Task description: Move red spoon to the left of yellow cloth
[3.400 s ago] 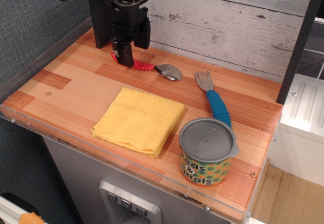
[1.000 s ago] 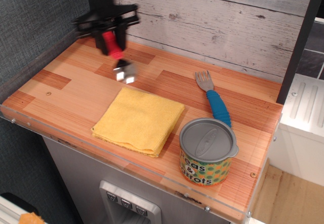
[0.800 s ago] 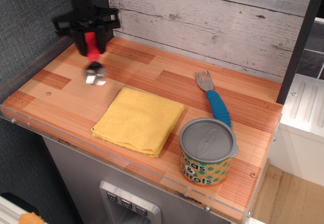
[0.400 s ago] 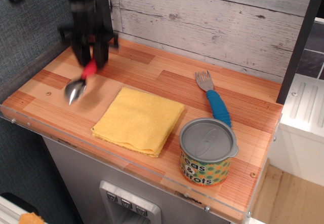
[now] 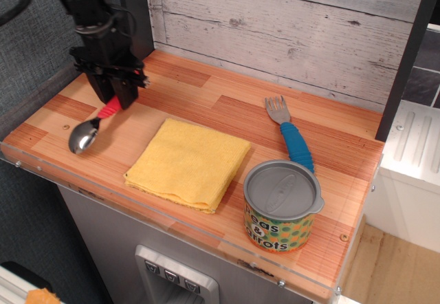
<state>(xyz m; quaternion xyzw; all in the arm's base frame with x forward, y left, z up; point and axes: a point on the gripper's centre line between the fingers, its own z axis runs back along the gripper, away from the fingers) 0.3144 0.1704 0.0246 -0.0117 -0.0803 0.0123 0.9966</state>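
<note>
The red spoon (image 5: pixel 89 128) has a shiny silver bowl and a red handle. It hangs slanted from my gripper (image 5: pixel 118 102), bowl low at the left end of the wooden tabletop (image 5: pixel 206 101); whether the bowl touches the wood I cannot tell. My gripper is shut on the spoon's red handle. The yellow cloth (image 5: pixel 188 161) lies flat, folded, at the table's middle front, to the right of the spoon and apart from it.
A blue-handled metal fork (image 5: pixel 289 133) lies right of the cloth. A can with a grey lid (image 5: pixel 282 204) stands at the front right. A grey plank wall (image 5: pixel 289 29) runs along the back. A clear rim edges the table's front.
The spoon was picked up from the back of the table and carried left and forward. It now hangs lower, left of the cloth.
</note>
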